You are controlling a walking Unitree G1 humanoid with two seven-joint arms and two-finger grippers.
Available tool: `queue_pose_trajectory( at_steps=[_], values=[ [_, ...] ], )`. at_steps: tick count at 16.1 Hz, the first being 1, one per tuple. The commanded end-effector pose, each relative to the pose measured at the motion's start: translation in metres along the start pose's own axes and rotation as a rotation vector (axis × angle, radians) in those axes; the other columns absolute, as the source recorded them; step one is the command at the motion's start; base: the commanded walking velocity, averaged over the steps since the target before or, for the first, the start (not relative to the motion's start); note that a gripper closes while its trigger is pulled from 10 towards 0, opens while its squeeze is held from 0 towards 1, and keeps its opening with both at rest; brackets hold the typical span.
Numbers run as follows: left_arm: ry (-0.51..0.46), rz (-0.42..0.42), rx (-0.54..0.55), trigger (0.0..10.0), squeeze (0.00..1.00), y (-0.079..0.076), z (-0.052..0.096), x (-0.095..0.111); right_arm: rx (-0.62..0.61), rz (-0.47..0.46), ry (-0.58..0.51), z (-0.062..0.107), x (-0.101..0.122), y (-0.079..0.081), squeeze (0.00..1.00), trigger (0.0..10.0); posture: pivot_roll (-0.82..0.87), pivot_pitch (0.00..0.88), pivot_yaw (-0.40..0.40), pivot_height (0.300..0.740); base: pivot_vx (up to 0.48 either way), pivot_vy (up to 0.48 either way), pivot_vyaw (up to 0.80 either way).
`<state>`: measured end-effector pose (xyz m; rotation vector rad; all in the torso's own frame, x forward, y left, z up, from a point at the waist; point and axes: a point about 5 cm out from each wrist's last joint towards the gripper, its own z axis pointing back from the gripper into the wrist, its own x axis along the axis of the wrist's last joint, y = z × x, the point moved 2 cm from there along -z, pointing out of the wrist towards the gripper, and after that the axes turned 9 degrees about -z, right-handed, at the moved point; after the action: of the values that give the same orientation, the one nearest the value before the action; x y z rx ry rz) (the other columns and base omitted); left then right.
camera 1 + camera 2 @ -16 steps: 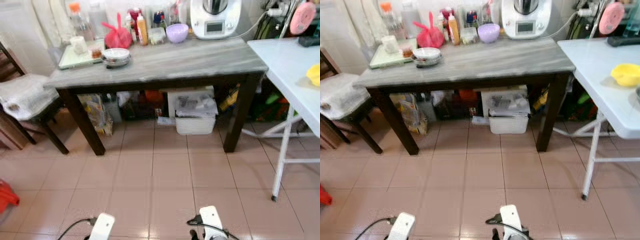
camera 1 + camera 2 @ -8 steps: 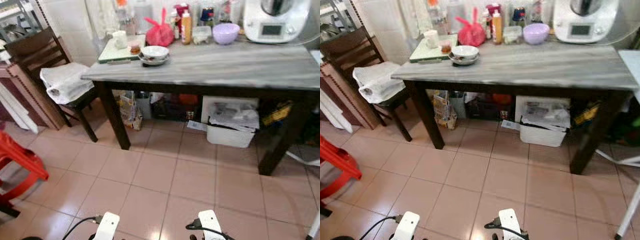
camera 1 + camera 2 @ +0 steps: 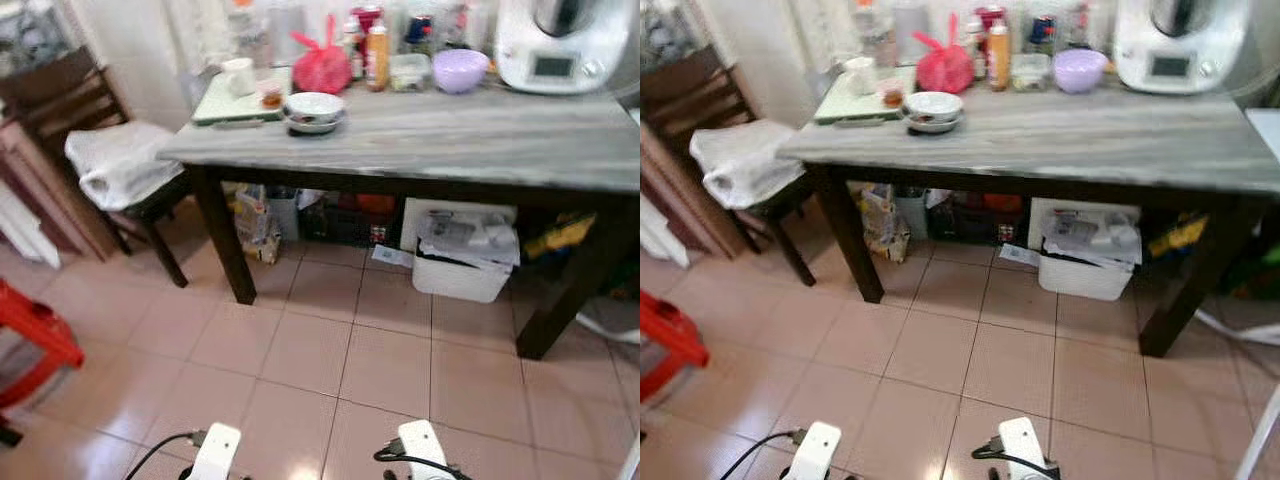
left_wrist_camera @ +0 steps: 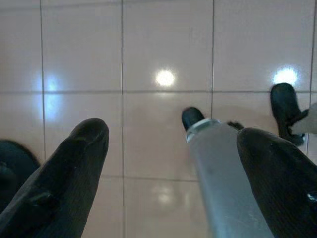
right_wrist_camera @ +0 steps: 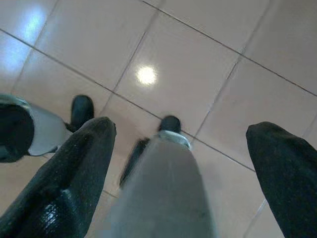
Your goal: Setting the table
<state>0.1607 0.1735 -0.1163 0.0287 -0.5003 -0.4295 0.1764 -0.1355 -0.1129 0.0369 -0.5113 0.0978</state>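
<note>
A long table with a grey marbled top (image 3: 480, 125) and dark legs stands ahead of me. Near its left end sit stacked bowls (image 3: 314, 108), white above a metal one. Behind them lie a green tray (image 3: 225, 100) with a white mug (image 3: 239, 75), a red bag (image 3: 322, 70) and a purple bowl (image 3: 460, 70). Both arms hang low over the tiled floor, far short of the table. My left gripper (image 4: 173, 136) is open with nothing in it. My right gripper (image 5: 183, 129) is open and empty too.
A white kitchen machine (image 3: 555, 45) stands at the table's back right, with bottles and jars along the back edge. A dark chair carrying a white bag (image 3: 115, 165) is at the table's left end. A red stool (image 3: 30, 330) is at my left. Boxes (image 3: 462, 255) sit under the table.
The camera has swung left: the white folding table has left the picture on the right, the chair and red stool have come in. Both arms still hang as before.
</note>
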Motion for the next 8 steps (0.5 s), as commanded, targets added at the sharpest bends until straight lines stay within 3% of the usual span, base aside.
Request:
queue_pose_trajectory(
  at_steps=[1,6,8],
  values=[
    [0.0,-0.014,0.015,10.0,0.0,0.0079,0.0005,0.0012,0.016,0.001,0.008,-0.0001,-0.0014,0.0053,0.0,10.0,-0.14,0.0,0.086,0.74,0.0,0.0,-0.79],
    [0.006,-0.027,0.015,10.0,0.0,0.0095,0.001,-0.0006,0.017,0.002,0.006,-0.0002,-0.0006,0.006,0.0,10.0,-0.14,0.0,0.092,0.74,0.0,0.0,-0.79],
    [0.006,-0.031,0.014,10.0,0.0,0.0099,0.0011,-0.0006,0.016,0.007,0.005,-0.0002,-0.0004,0.0061,0.0,10.0,-0.15,0.0,0.096,0.74,0.0,0.0,0.0]
  ],
)
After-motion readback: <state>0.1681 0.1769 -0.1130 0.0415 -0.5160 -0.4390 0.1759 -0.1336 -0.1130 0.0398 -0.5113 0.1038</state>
